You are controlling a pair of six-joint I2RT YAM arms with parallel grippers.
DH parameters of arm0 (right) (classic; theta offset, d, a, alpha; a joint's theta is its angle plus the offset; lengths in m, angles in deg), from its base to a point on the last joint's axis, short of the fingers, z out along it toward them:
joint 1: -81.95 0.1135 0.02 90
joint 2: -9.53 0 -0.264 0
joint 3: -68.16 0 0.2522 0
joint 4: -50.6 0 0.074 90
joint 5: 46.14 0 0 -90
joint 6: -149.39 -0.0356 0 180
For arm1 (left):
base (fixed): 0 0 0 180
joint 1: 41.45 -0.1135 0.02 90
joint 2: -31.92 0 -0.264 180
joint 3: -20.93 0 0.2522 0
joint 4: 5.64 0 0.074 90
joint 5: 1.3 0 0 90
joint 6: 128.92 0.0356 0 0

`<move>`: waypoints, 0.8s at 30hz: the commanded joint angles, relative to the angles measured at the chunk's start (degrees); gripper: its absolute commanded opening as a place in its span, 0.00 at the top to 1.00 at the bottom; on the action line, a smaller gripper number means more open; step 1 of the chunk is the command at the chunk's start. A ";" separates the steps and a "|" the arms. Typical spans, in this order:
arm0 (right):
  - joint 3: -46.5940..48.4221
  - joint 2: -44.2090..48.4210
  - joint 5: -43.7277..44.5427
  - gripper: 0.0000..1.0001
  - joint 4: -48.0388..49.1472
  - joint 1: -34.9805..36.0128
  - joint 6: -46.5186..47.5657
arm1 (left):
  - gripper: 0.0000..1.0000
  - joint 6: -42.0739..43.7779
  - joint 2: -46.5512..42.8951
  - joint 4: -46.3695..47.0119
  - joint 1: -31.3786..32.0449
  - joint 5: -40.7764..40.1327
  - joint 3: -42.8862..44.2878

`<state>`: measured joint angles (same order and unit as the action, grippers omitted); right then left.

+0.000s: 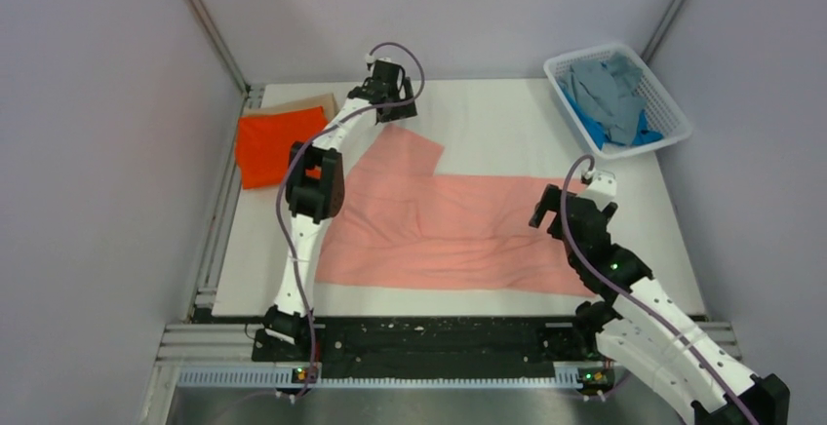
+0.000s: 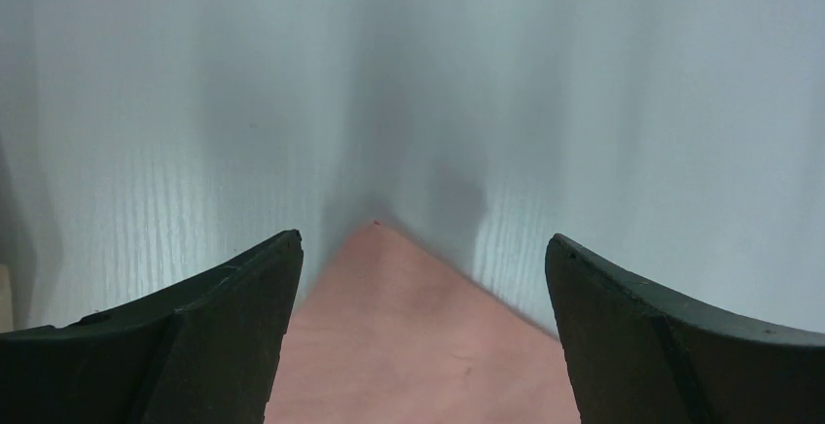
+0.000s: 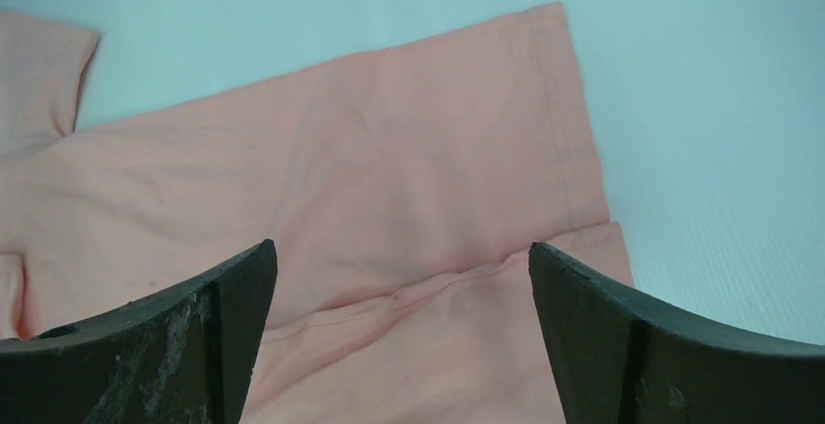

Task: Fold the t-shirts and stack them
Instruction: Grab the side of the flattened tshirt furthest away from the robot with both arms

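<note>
No readable text, label or number shows anywhere.

The salmon pink t-shirt (image 1: pixel 439 225) is spread flat with a few soft wrinkles, 1 sleeve corner just under the left gripper (image 1: pixel 393 105) and its stitched hem edge below the right gripper (image 1: pixel 573 203). The bright orange t-shirt (image 1: pixel 273 144) lies folded to the left of the left gripper, and the tan t-shirt (image 1: pixel 310 103) shows only as a strip at its far edge. The grey t-shirt (image 1: pixel 610 84) and the blue t-shirt (image 1: pixel 593 123) are crumpled together in the white basket (image 1: pixel 673 118), beyond the right gripper and well apart from it.
</note>
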<state>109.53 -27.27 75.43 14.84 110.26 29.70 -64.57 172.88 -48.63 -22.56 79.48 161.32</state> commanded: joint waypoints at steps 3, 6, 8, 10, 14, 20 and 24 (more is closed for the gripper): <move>0.29 -1.82 1.92 0.01 1.73 -0.34 0.36 | 0.01 0.98 4.66 -0.77 -1.69 2.50 5.00; 0.33 -3.16 1.46 0.01 1.70 -0.36 0.52 | 0.01 -2.24 5.50 -0.91 -2.06 6.26 5.37; 0.35 -3.76 1.60 0.01 1.70 -0.37 0.62 | 0.01 -3.97 5.62 -0.55 -2.03 10.57 3.20; 0.34 -3.86 2.10 0.01 1.42 -0.32 0.78 | 0.01 -5.30 5.54 -0.16 -2.04 17.24 0.69; 0.29 -3.45 2.63 0.01 1.39 -0.36 0.93 | 0.02 -5.78 3.40 -0.02 -0.66 22.44 -5.10; -0.19 -2.41 2.87 0.01 1.41 -0.36 0.78 | 0.06 -0.65 -2.47 -5.93 6.04 4.56 -10.57; -0.25 -2.40 3.07 0.01 1.29 -0.39 0.77 | 0.12 -0.80 -1.21 -12.53 10.32 -4.09 -8.86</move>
<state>109.23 -30.30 77.15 14.84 110.26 29.85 -65.51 171.16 -48.44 -17.31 82.98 153.16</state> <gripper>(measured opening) 0.988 0.912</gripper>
